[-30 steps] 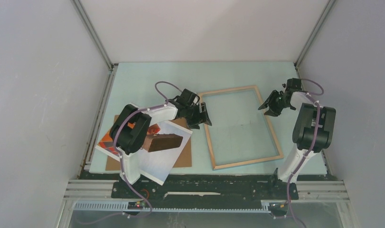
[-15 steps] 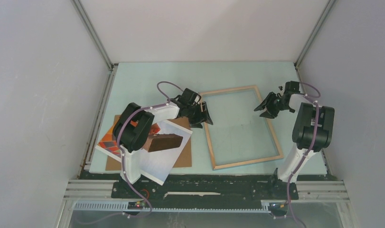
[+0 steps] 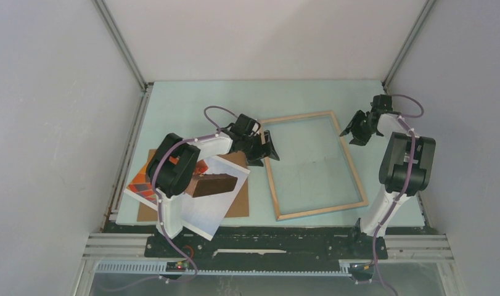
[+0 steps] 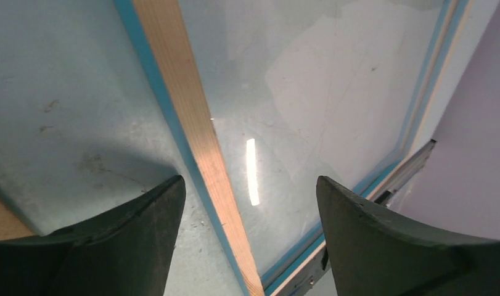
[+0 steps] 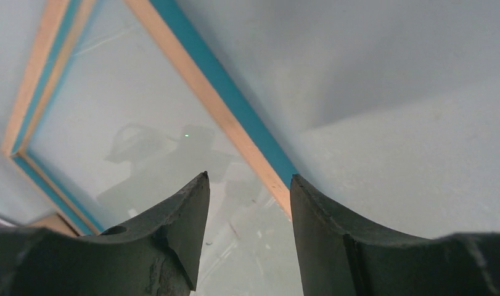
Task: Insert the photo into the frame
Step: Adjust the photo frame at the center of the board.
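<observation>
The frame (image 3: 313,165) lies flat at the table's centre right, wood back up, with blue edges showing. My left gripper (image 3: 267,151) is open and straddles its left rail. In the left wrist view that rail (image 4: 185,92) runs between the spread fingers (image 4: 249,180) untouched. Above the frame's far right corner my right gripper (image 3: 356,132) hangs open and empty. In the right wrist view the right rail (image 5: 213,102) passes beside the fingers (image 5: 248,176). The photo (image 3: 204,209), white-bordered with an orange pattern and a dark brown block, lies at the near left, partly under my left arm.
A plain brown backing board (image 3: 240,206) lies under the photo's right side. Grey walls close in the table on three sides. A metal rail (image 3: 266,237) runs along the near edge by the arm bases.
My right gripper has drawn back toward the far right, off the frame's right rail, and its jaws have widened slightly. The left gripper has stayed over the left rail.
</observation>
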Tool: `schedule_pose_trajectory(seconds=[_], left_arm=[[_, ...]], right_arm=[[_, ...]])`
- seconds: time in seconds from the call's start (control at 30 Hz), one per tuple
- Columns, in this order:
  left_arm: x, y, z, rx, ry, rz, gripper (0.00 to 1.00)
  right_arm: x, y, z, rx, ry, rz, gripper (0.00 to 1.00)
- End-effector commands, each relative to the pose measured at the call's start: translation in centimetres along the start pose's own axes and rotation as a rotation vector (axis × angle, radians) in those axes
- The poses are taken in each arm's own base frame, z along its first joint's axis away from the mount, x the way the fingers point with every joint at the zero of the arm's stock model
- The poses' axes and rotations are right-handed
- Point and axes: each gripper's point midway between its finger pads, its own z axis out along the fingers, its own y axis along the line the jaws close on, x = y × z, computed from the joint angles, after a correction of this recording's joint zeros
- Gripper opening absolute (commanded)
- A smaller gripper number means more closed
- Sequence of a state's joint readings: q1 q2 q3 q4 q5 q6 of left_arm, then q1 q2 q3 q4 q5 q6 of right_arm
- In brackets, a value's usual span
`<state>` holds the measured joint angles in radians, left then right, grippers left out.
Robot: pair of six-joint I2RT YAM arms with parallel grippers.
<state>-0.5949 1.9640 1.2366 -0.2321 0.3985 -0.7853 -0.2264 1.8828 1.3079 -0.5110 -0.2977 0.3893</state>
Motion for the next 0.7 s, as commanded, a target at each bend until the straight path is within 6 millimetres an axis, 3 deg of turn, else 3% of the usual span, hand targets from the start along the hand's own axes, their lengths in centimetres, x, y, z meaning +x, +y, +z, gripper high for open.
schedule_pose_trajectory(seconds=[0.0,0.1,0.3,0.47,0.53,0.67], left_arm=[[-0.3,-2.6,-1.3,0.148,0.009,-0.032,0.88],[-0.3,-3.5,-1.1,0.211,0.032,-0.085,0.91],[-0.8,-5.3,-0.8,0.298,0.05,-0.124,0.94],[-1.8,-6.7,-2.2,0.338,0.008,-0.123,0.93],[-2.0,-6.3,-2.9,0.325,-0.02,-0.132,0.93],[-2.6,-3.9,-4.8,0.257,-0.093,-0.116,0.95]], right_arm=[[0.2,-2.2,0.1,0.118,0.014,-0.02,0.59],[0.9,-2.4,0.7,0.109,0.038,-0.004,0.58],[2.0,-0.9,1.3,-0.011,0.08,0.029,0.58],[2.4,-0.6,1.6,-0.057,0.094,0.048,0.57],[2.0,-1.4,1.5,0.007,0.065,0.038,0.57],[0.1,-3.7,-1.0,0.239,-0.042,-0.017,0.62]])
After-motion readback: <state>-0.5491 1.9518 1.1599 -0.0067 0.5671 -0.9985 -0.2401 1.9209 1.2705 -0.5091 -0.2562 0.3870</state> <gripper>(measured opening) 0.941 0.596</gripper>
